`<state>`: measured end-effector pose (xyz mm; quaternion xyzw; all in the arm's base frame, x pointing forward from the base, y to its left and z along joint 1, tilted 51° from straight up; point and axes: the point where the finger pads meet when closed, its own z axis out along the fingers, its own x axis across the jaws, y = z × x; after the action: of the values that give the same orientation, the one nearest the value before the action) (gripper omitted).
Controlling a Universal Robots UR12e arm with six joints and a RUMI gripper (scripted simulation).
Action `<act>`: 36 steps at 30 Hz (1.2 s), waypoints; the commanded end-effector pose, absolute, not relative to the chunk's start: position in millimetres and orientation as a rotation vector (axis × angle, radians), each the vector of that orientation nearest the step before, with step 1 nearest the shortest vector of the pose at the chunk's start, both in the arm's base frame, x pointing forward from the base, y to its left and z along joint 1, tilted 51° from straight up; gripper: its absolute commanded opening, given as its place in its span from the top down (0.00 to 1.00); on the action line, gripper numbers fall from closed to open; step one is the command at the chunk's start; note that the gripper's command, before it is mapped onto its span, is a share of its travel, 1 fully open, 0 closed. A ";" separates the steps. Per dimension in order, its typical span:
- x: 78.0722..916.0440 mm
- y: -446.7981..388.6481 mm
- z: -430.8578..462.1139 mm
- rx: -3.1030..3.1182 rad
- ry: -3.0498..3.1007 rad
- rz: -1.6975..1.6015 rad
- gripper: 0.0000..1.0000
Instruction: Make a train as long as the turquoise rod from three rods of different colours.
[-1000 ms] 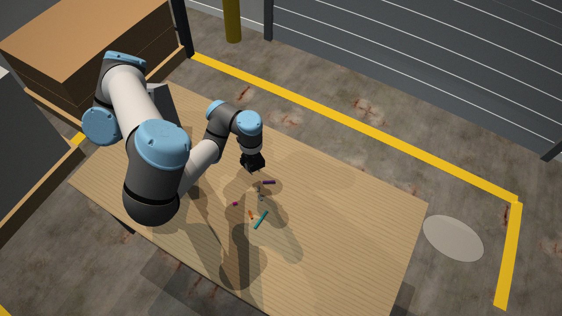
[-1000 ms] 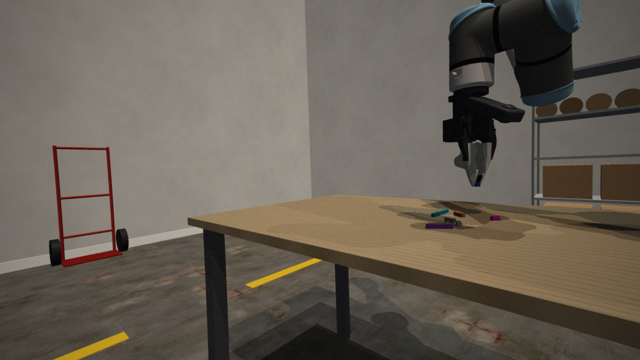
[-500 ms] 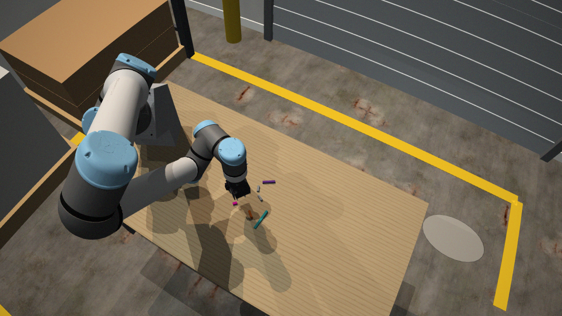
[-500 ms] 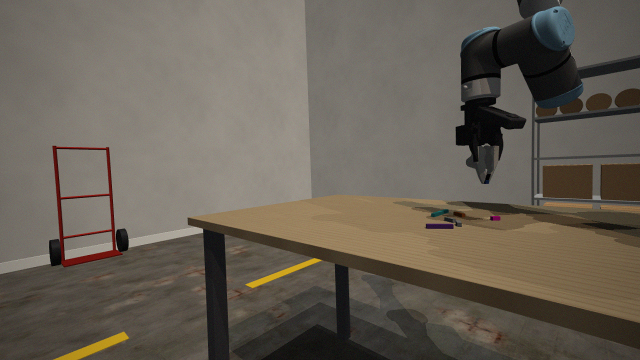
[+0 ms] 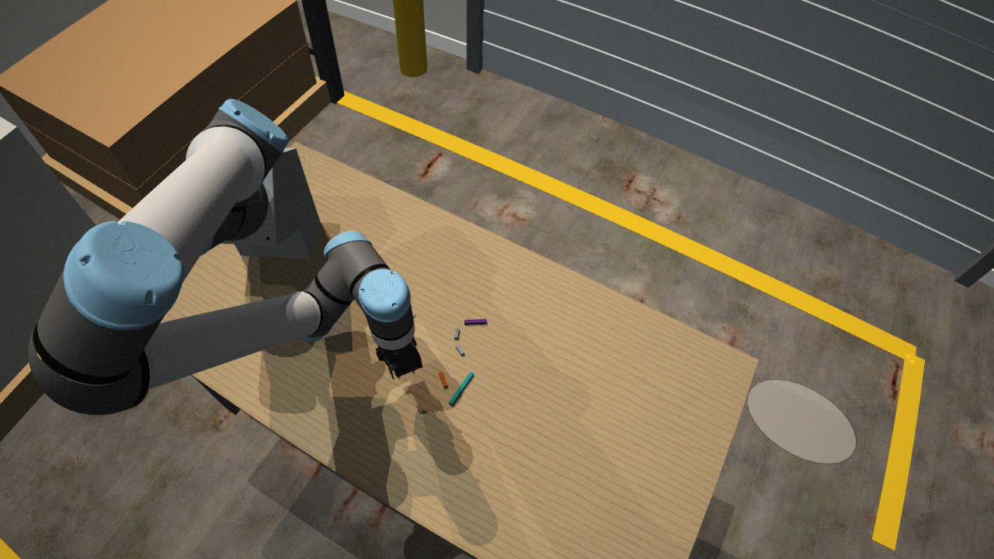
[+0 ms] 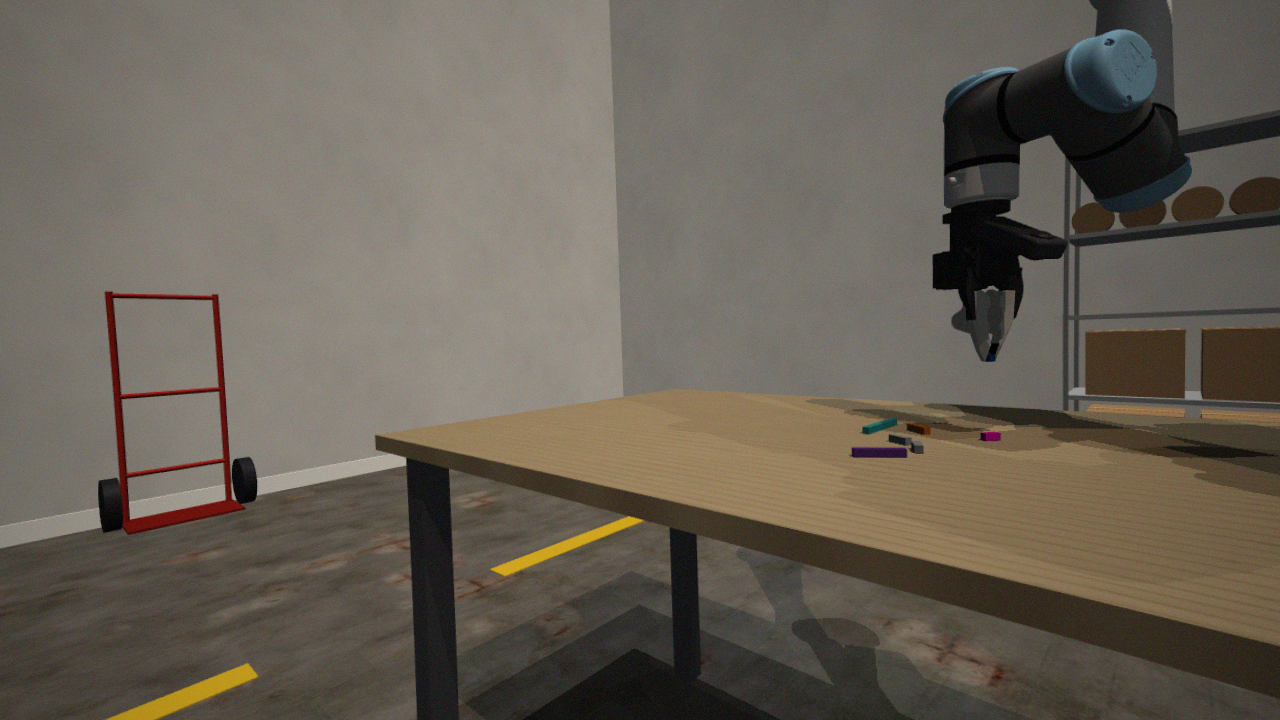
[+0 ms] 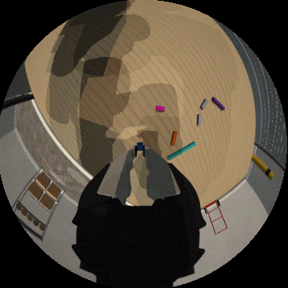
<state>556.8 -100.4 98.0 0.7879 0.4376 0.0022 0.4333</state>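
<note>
My gripper [image 5: 411, 376] [image 6: 989, 354] [image 7: 140, 146] is shut on a small blue rod [image 6: 989, 357] [image 7: 139, 146] and holds it high above the wooden table [image 5: 590, 417] [image 6: 626, 447] [image 7: 180, 52]. The turquoise rod [image 5: 460, 388] [image 6: 878, 426] [image 7: 182, 150] lies flat, with the orange rod [image 5: 443, 379] [image 6: 918, 428] [image 7: 174, 138] close beside it. Two grey rods [image 5: 457, 332] [image 5: 459, 349] [image 6: 897, 438] [image 7: 204, 103] [image 7: 198, 119] and a purple rod [image 5: 475, 321] [image 6: 878, 452] [image 7: 218, 103] lie further off. A magenta rod [image 6: 989, 436] [image 7: 160, 108] lies apart; in the top view the gripper hides it.
A red hand truck [image 6: 165, 411] [image 7: 214, 218] stands by the wall. A shelf with boxes [image 6: 1163, 358] is behind the table. Large brown crates [image 5: 139, 83] stand near the arm's base. A yellow post [image 5: 410, 34] stands by the far wall.
</note>
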 end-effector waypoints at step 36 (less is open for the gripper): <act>588.7 -157.1 47.3 1.963 1.091 0.007 1.00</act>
<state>584.0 -149.9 54.0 0.7883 0.4376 0.0019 0.4325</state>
